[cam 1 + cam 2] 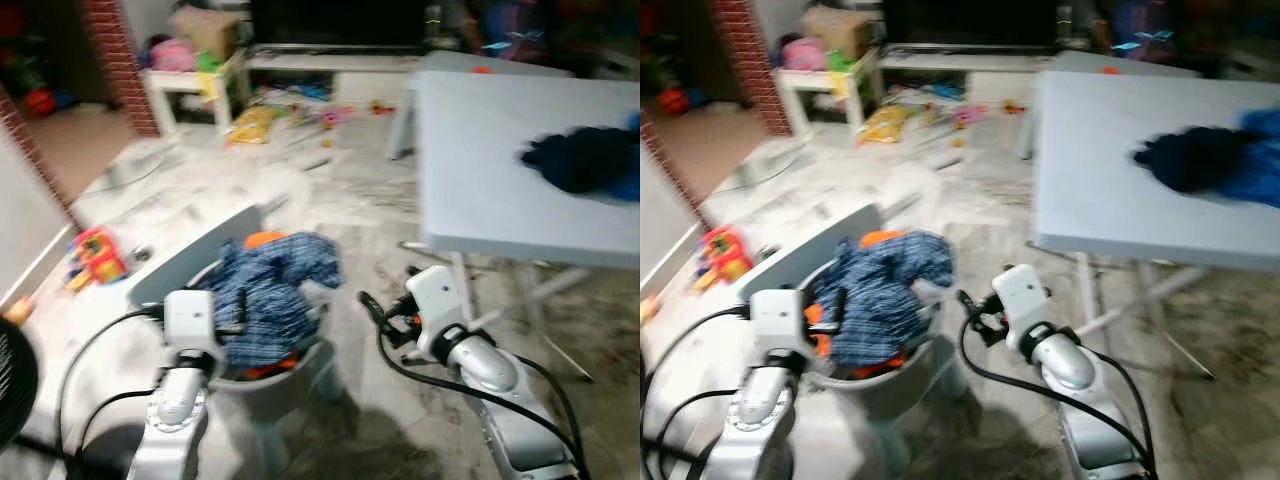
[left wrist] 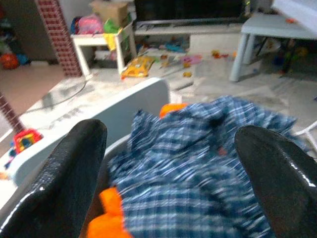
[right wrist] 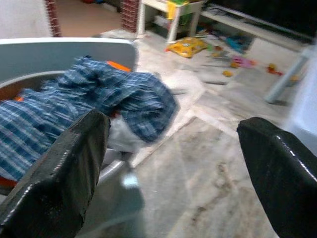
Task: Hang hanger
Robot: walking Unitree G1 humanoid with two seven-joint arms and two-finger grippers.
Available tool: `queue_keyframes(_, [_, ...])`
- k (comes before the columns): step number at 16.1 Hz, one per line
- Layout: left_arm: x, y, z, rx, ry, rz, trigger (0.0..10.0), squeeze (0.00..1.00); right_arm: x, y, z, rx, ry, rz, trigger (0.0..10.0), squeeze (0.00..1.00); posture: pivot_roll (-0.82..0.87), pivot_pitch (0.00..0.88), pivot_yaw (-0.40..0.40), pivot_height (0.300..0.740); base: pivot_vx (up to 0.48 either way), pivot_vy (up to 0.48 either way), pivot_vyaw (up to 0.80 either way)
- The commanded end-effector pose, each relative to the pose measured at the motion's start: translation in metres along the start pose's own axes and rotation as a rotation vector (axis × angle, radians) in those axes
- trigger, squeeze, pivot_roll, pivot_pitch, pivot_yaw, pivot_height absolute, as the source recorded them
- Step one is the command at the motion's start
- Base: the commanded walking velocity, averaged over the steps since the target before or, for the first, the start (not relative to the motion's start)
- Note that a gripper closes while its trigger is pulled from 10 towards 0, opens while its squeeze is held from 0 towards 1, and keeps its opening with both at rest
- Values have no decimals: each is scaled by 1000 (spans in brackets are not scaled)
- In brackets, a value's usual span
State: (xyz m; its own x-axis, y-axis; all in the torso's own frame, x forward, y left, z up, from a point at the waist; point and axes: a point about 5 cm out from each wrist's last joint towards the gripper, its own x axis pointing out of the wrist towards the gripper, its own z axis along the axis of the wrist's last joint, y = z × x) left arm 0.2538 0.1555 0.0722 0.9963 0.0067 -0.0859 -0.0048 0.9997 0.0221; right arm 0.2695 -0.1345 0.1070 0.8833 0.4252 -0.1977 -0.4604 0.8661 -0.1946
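A grey laundry basket (image 1: 300, 365) stands on a grey chair just before me, heaped with a blue plaid shirt (image 1: 262, 295). Orange pieces (image 2: 110, 218) show under the shirt and at its far side; I cannot tell what they are. My left gripper (image 2: 171, 163) is open and hovers close over the near side of the shirt, its fingers (image 2: 69, 173) spread wide with nothing between them. To the right of the basket my right gripper (image 3: 173, 163) is open above the bare floor, pointing toward the shirt.
The chair's pale backrest rises behind the basket. A light grey table (image 1: 480, 170) with dark blue clothing (image 1: 585, 158) stands to the right. Toys (image 1: 95, 255) litter the floor, with a brick pillar (image 1: 120, 60) and a small white table (image 1: 195, 85) beyond, and a black fan (image 1: 12, 385) near left.
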Motion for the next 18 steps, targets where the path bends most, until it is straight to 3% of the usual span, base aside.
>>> queue_keyframes(1, [0, -8, -1, -11, 6, -23, 10000, 0, -2, -5, -2, -9, 8, -13, 10000, 0, -179, 0, 19, 740, 0, 0, 0])
queue_keyframes(7, [0, -8, -5, -12, 26, -16, 10000, 0, -1, -3, -2, -17, 8, 1, 10000, 0, -176, 0, 17, 740, 80, 0, 0])
queue_keyframes(9, [-1, -9, -15, 0, 98, -13, 10000, 0, -2, -2, -2, -19, 9, 5, 10000, 0, -176, 0, 14, 740, 0, 0, 0])
queue_keyframes(10, [-1, -14, -27, 23, 186, -63, 10000, 0, -3, -2, -2, -19, 14, 8, 10000, 0, -176, 0, 12, 740, 0, 0, 0])
queue_keyframes(12, [0, -20, -36, 76, 259, -191, 10000, 0, -5, 0, -3, -7, 53, 26, 10000, 0, -179, 0, 5, 740, 0, 0, 0])
queue_keyframes(16, [1, -21, -39, 151, 302, -263, 10000, 0, -16, 6, -8, 43, 132, 43, 10000, 0, -197, 20, 2, 740, 0, 0, 0])
queue_keyframes(18, [6, -16, -40, 229, 325, -279, 10000, 0, -37, 11, -17, 144, 207, 25, 10000, 0, -219, 83, 9, 740, 0, 0, 0])
